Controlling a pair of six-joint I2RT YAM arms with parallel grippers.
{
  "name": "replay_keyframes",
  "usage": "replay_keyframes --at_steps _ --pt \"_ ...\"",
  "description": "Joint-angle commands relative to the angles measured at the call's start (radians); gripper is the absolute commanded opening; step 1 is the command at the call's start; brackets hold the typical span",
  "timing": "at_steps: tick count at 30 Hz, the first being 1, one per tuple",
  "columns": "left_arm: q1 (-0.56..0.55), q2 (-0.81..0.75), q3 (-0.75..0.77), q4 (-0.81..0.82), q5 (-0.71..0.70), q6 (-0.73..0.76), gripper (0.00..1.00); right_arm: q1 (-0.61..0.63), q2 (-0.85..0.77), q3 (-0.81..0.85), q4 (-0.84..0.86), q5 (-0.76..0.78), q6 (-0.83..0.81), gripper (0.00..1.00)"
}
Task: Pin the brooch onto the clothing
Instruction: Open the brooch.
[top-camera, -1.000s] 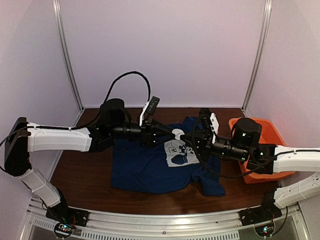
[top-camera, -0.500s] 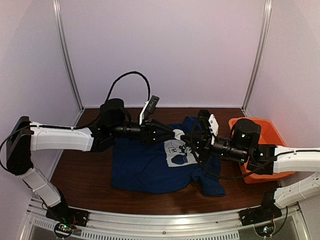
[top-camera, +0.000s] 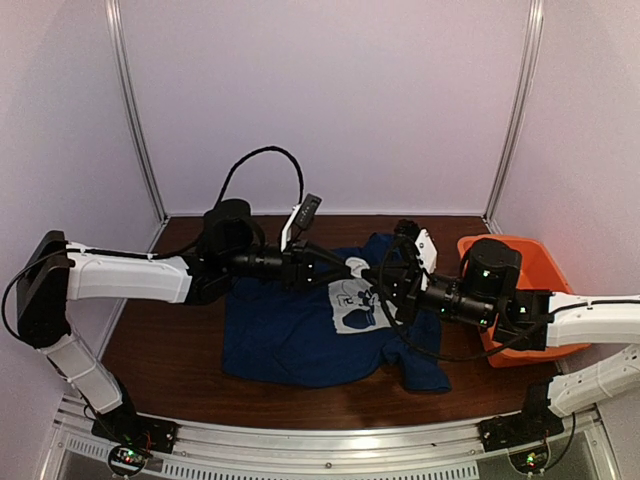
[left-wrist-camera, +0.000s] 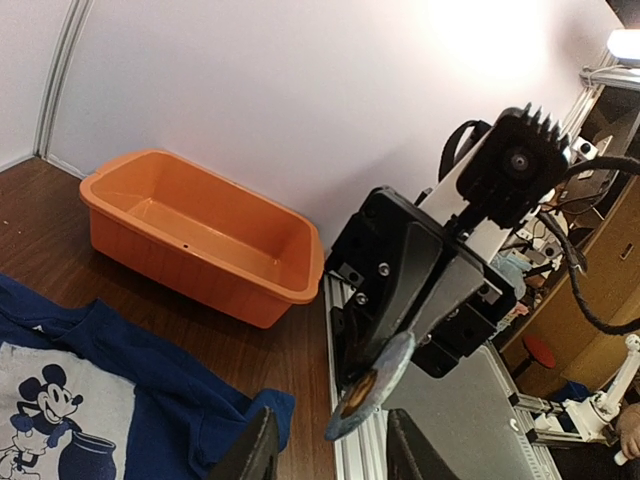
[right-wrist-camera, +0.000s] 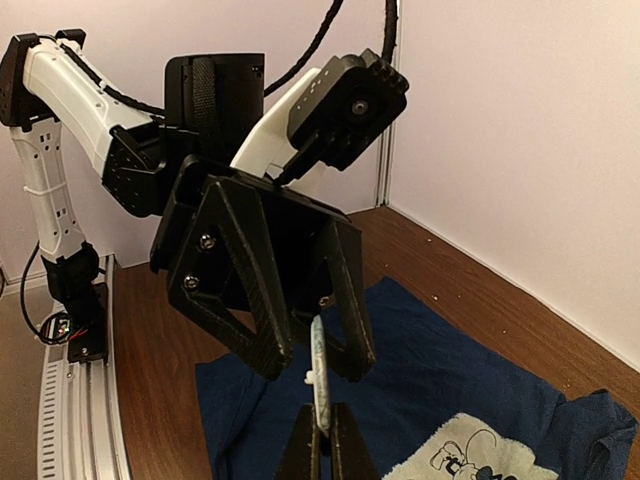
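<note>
Pinching the brooch (left-wrist-camera: 372, 385) edge-on in the clamped right hand (right-wrist-camera: 320, 445), aloft over the T-shirt (top-camera: 280, 330) near its print's 12 o'clock edge; straddling it with the left hand (left-wrist-camera: 335, 455), jaws narrow, apparently not touching. Risking a twist or drop if squeezing off-centre during handover

legible text: none | T-shirt (left-wrist-camera: 150, 370) print (left-wrist-camera: 45, 420): cartoon only, lettering possibly too small

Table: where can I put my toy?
Free: bare wood between the T-shirt and the left wall, and the strip along the near rail. Crowded: above the shirt, where the left gripper and right gripper meet, and right, by the orange tub.
</note>
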Motion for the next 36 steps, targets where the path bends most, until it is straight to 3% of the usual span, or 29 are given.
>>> replay_keyframes --at_steps 1,16,36 --pt "0.005 0.012 -0.006 0.052 0.019 -0.011 0.38 0.009 0.015 -0.015 0.014 0.022 -0.011 0.0" --pt "0.005 0.016 -0.007 0.053 0.013 -0.016 0.35 0.012 0.036 -0.005 0.035 0.026 0.01 0.0" --pt "0.005 0.011 -0.01 0.028 -0.017 -0.004 0.19 0.032 0.049 -0.005 0.056 0.045 0.013 0.0"
